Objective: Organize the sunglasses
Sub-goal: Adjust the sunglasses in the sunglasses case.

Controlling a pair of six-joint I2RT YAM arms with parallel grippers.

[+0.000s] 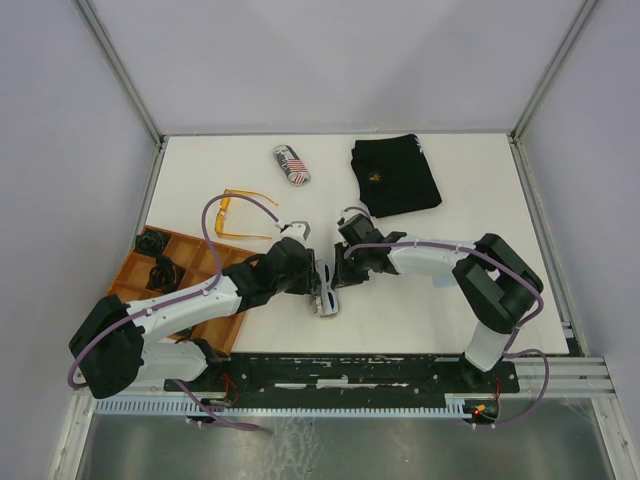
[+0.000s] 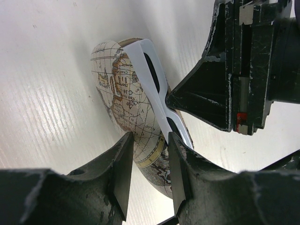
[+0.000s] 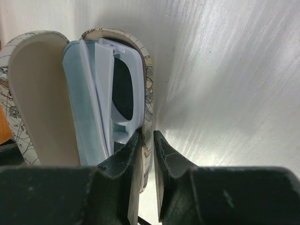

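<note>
While seating the white sunglasses (image 3: 123, 89) in the open map-printed case (image 2: 112, 84) at mid-table, clamping the left gripper (image 2: 149, 140) across its shell and pinching the right gripper (image 3: 147, 140) on its rim, judging things about halfway, with the orange sunglasses (image 1: 221, 214) lying unfolded, uncased, near the tray (image 1: 195, 248).

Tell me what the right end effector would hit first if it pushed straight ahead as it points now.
The wall of the open case: it sits between the right end effector's fingers. The inner finger would likely meet the white sunglasses inside, though depth is unclear.
</note>
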